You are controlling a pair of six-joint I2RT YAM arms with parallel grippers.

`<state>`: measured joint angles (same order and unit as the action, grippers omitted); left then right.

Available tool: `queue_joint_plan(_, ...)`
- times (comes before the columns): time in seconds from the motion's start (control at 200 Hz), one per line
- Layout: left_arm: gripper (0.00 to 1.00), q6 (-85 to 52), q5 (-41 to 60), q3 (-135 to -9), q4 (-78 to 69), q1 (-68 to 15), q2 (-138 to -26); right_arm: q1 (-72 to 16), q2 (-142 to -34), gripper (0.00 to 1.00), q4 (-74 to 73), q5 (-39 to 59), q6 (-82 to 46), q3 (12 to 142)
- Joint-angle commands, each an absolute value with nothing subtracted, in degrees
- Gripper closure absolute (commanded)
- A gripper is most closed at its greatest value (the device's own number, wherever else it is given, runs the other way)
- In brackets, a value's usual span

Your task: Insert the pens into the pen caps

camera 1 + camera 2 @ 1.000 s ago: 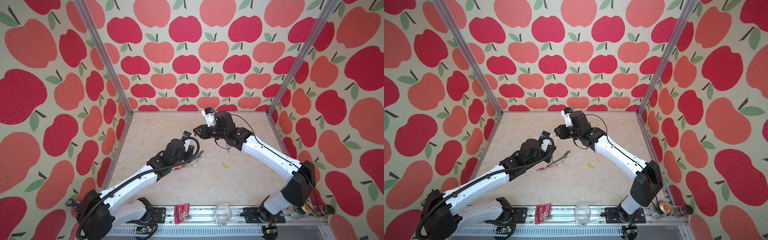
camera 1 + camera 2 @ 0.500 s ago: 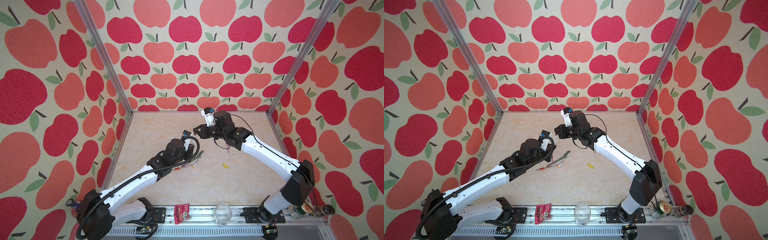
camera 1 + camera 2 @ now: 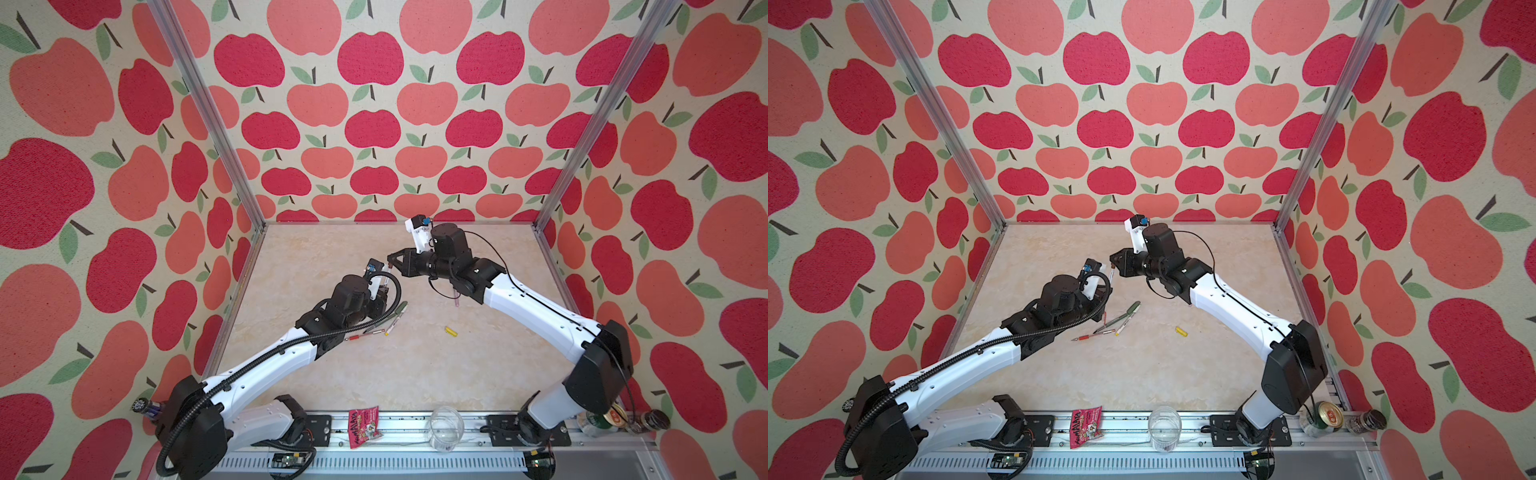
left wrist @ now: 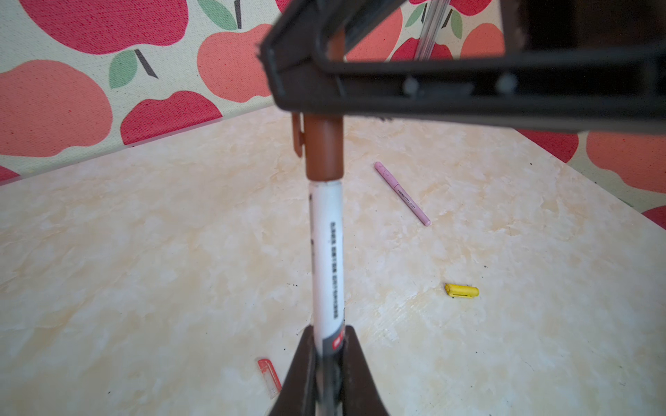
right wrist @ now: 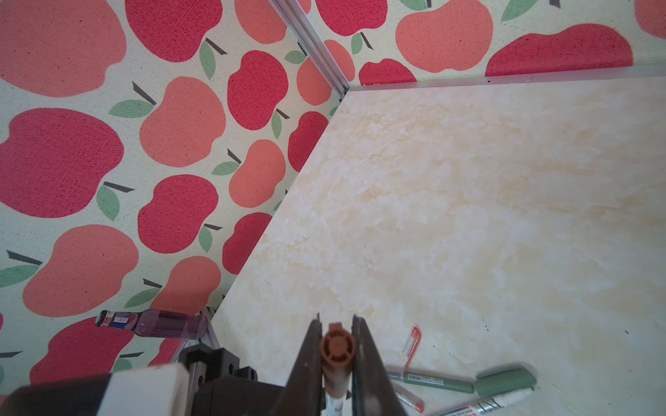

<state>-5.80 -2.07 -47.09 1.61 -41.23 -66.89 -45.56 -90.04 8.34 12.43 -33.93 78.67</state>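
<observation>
My left gripper point(image 4: 328, 345) is shut on the lower end of a white-barrelled pen point(image 4: 326, 252), which stands upright above the table. A brown pen cap point(image 4: 322, 151) sits over the pen's top end, meeting the barrel. My right gripper point(image 5: 337, 347) is shut on that cap, seen end-on between its fingers point(image 5: 311, 360). In both top views the two grippers meet mid-table point(image 3: 390, 266) point(image 3: 1113, 266). On the table lie a yellow cap point(image 3: 451, 331), a lilac pen point(image 4: 402, 192), a green pen point(image 3: 1129, 309), a red pen point(image 3: 1094, 336), a red cap point(image 5: 412, 342) and another white-barrelled pen point(image 3: 1125, 324).
A snack packet point(image 3: 365, 420) and a clear glass point(image 3: 446, 428) stand on the front rail. A purple bottle point(image 5: 155, 323) stands at the front left corner, and cans and bottles point(image 3: 1329, 415) stand at the front right. Apple-patterned walls enclose three sides.
My right gripper's jaws have closed onto the brown cap. Both arms stay almost where they were.
</observation>
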Motion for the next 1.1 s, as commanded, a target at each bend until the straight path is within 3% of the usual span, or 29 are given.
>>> queue_joint_plan(0.0, 0.93, -3.6, -0.6, -55.1, -13.7, -40.6, -67.2, -47.6, -91.4, 0.95, 17.1, 17.5, -35.5, 73.6)
queue_joint_plan(0.57, 0.93, -2.2, 0.9, -58.7, -15.8, -40.5, -69.8, -50.7, -92.3, 0.95, 11.1, 18.1, -40.0, 65.2)
queue_joint_plan(1.096, 0.93, -8.3, 0.8, -47.7, -7.6, -41.4, -66.1, -41.4, -86.4, 0.84, 8.2, 19.8, -37.9, 71.0)
